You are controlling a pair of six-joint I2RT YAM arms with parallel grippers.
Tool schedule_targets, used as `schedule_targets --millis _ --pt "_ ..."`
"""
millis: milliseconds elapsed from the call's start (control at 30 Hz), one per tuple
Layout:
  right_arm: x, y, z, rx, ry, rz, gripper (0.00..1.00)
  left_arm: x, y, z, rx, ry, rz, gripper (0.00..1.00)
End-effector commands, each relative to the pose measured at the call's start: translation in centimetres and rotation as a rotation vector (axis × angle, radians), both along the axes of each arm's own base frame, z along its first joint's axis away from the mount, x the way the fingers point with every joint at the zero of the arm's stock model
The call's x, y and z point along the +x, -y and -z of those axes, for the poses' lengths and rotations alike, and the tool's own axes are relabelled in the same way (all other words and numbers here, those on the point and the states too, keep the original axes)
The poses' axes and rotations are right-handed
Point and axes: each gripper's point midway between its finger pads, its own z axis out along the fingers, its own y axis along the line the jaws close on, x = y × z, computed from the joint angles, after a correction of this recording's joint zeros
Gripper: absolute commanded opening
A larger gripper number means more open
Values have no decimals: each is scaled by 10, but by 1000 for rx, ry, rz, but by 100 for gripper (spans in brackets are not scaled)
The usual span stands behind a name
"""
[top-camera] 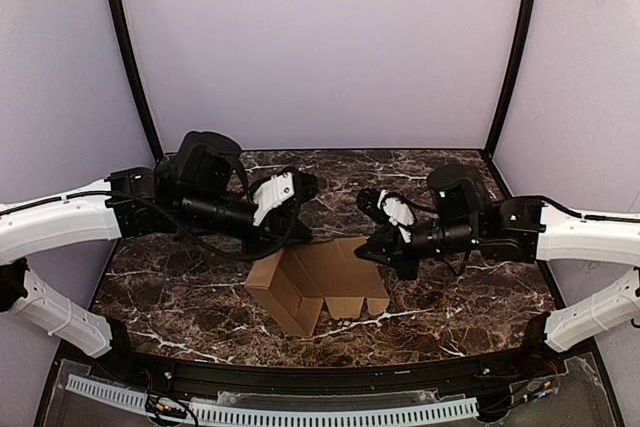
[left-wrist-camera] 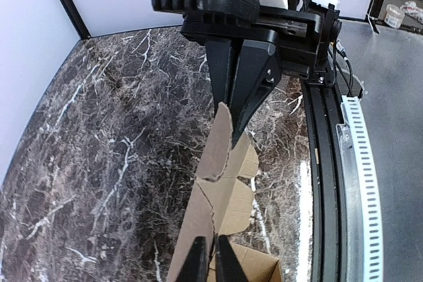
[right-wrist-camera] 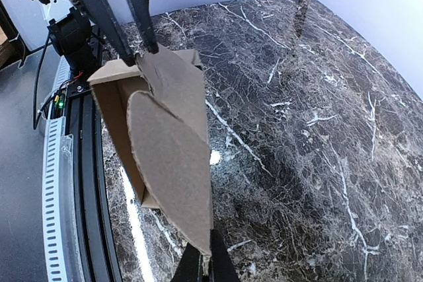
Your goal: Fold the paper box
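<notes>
The paper box is plain brown cardboard, partly folded, with an open box end at the front left and flaps held in the air above the marble table. One panel stands upright between the grippers. My left gripper is slightly open at the left end of that panel's top edge; its fingertips straddle the cardboard. My right gripper is shut on the right end; its fingertips pinch a rounded flap. Each wrist view shows the other gripper's fingers on the far end of the box.
A black rail and a white slotted cable duct run along the table's near edge. Pale walls with black corner posts enclose the back and sides. Both arm bodies hang over the middle of the table.
</notes>
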Motion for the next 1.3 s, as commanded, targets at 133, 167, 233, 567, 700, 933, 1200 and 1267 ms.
schedule_targets --millis 133,167,233,567,700,933,1200,1267 --pt "0 -1 -17 -73 -16 -16 0 -4 -16 -23 -36 28 -37 37" --pt "-1 -1 -18 -88 -19 -21 0 -4 -17 -25 -37 33 -39 41" --pt "-2 -1 -18 -117 -23 -27 0 -5 -20 -27 -32 35 -35 48" --pt "-3 -2 -24 -237 -47 -28 0 -10 -20 -19 65 -15 -1 65" --pt "-1 -4 -23 -268 -43 -18 0 -9 -14 -13 98 -38 7 62" --pt "-3 -7 -25 -288 -53 -16 0 -1 -12 6 182 -42 -13 48" --pt "-4 -8 -26 -297 -54 -16 0 -1 -7 15 215 -51 -7 39" --pt "-6 -9 -25 -300 -56 -19 0 0 -7 15 216 -51 -7 37"
